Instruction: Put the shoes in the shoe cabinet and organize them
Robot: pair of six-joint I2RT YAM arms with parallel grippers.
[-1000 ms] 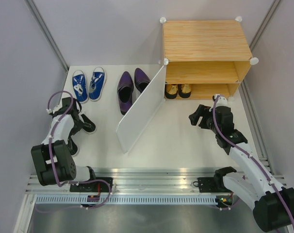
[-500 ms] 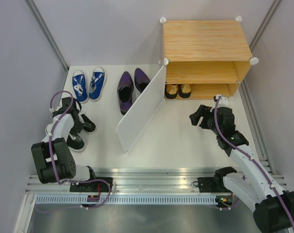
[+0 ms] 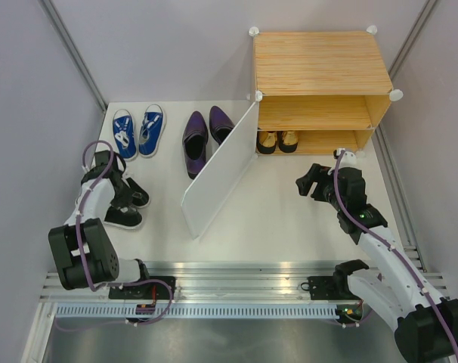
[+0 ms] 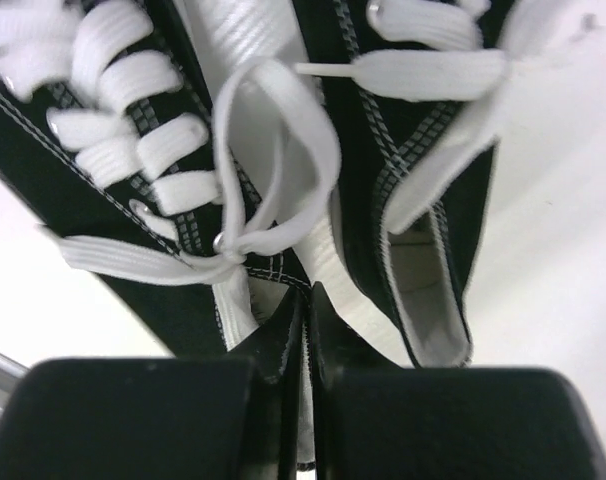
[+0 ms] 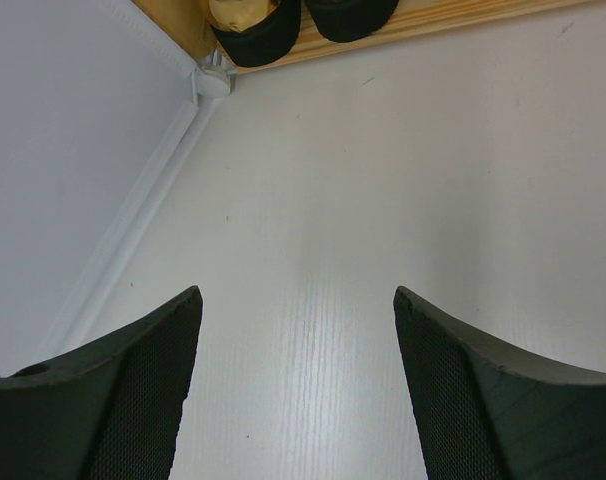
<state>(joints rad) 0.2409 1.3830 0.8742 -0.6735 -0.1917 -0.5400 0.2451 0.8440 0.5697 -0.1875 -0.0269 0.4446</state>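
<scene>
The black shoes point(image 3: 125, 219) sat as a pair at the near left of the surface point(image 3: 274, 219), close beside each other and well apart from the cabinet point(image 3: 320, 64). Your left fingers point(image 4: 301, 345) were pressed fully together over them; in the left wrist view they pinched the dark edge where the two shoes met, below the white laces point(image 4: 273, 150), though you could not tell whether one shoe or both were caught.

Beyond them, at the far left, the blue sneakers point(image 3: 138, 131) stood side by side, with the purple shoes point(image 3: 206, 132) just to their right, near the white door point(image 3: 218, 174). That door stood swung open, angled out toward the near side. The gold shoes point(image 3: 278, 141) were on the cabinet's lower shelf, at its left end.

Your right fingers point(image 3: 307, 183) hung spread wide above bare surface in front of the cabinet, holding nothing.
</scene>
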